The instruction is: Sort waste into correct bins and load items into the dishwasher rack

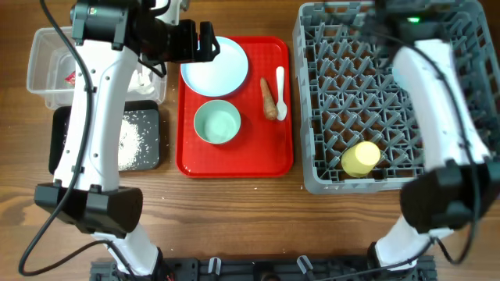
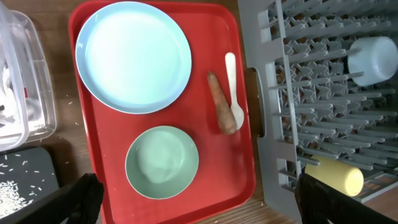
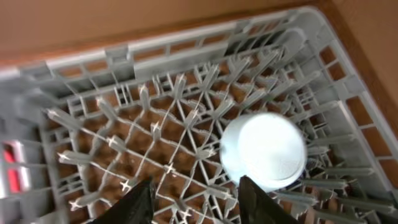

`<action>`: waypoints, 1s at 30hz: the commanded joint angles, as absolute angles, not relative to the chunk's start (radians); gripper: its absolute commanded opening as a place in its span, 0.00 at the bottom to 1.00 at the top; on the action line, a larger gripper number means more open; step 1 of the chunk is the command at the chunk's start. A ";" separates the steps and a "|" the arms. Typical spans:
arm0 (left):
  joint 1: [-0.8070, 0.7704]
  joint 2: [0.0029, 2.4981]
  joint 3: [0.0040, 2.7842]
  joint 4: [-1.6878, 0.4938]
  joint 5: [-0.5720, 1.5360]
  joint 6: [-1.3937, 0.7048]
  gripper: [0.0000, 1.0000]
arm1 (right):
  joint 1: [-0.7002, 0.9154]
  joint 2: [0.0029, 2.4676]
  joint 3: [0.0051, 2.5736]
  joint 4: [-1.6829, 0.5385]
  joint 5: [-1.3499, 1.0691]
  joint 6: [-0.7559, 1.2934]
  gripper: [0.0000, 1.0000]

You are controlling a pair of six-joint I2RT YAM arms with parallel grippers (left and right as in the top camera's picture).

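Observation:
A pale blue plate [image 1: 215, 65], a pale green bowl [image 1: 216, 122], an orange-brown carrot-like stick [image 1: 268, 97] and a white spoon [image 1: 280, 94] lie on the flat red tray [image 1: 187, 160]. My left gripper [image 1: 205, 40] hangs open and empty above the plate's far left edge; in the left wrist view [image 2: 202, 202] its fingers straddle the tray. The grey dishwasher rack [image 1: 312, 117] holds a yellow cup [image 1: 360, 158] and an upturned light blue bowl [image 3: 263, 151]. My right gripper [image 3: 196, 205] is open and empty above the rack, just left of that bowl.
A clear tub [image 1: 47, 70] at the far left holds a red wrapper [image 1: 70, 78] and white tissue [image 2: 9, 93]. In front of it a black tray [image 1: 152, 156] holds loose rice [image 1: 133, 140]. Both arm bases stand at the table's front edge.

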State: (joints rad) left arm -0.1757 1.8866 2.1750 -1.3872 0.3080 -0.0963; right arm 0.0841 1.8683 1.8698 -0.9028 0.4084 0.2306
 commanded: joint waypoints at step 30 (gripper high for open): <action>0.293 1.846 2.175 -1.339 0.200 -0.278 1.00 | 0.603 2.255 1.758 -0.864 -0.304 0.474 0.21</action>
